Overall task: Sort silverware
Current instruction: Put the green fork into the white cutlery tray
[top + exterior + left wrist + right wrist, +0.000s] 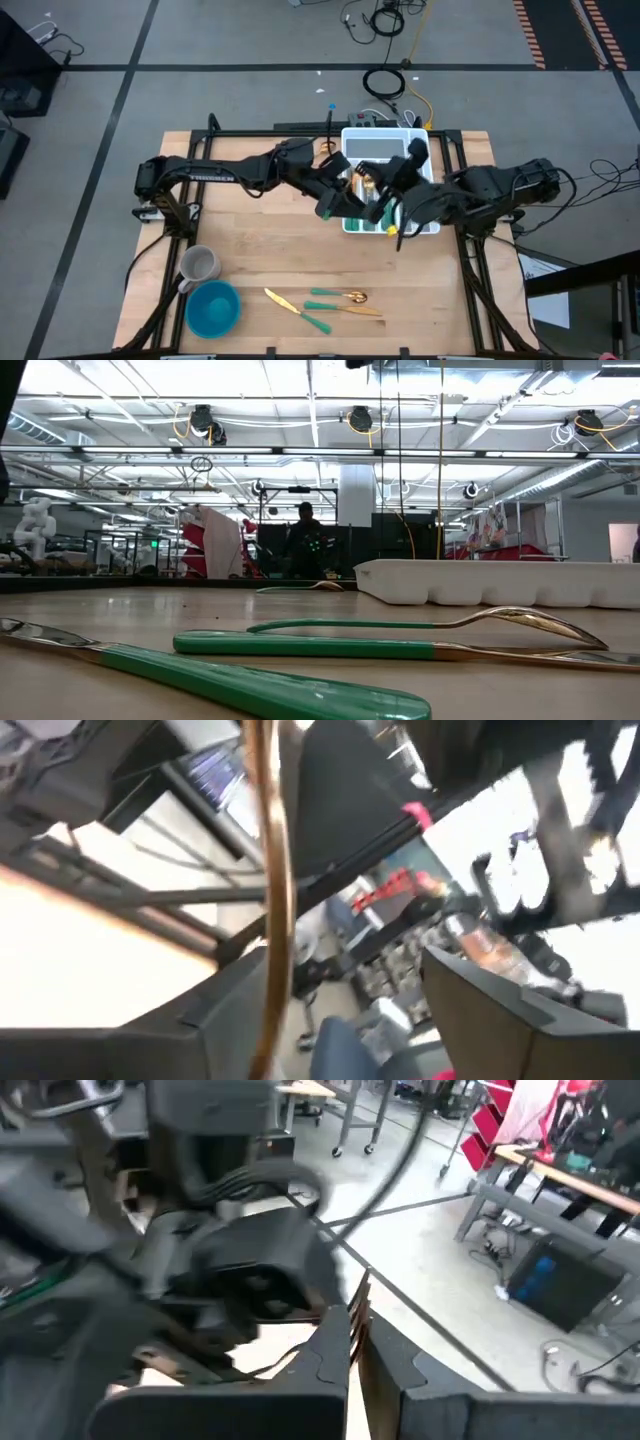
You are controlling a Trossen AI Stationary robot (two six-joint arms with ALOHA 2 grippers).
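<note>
Both grippers meet above the white tray [352, 135] at the table's far middle. A gold piece of silverware [365, 185] shows between them. My right gripper [355, 1342] is shut on a thin gold piece. My left gripper [345, 1020] stands open, and a long gold strip [272, 870] runs past one finger [150, 1040]. Whether it touches, I cannot tell. Three more pieces of silverware [322, 303] with teal handles lie flat near the table's near edge, close up in the low view [400, 648]. Green handles [378, 207] lie in the tray. My right gripper pinches a thin gold part of a piece of silverware [357, 1305] between its two fingers. The part stands edge-on and sticks out a little past the fingertips. The piece is lifted above the tray; which end is held stays hidden by the fingers and the left arm.
A grey mug [200, 265] and a blue bowl [212, 308] stand near the table's near left corner. The tray's wall [500, 585] rises at the far right in the low view. Bare wood lies between the tray and the loose silverware. A person stands far off in the room [305, 540].
</note>
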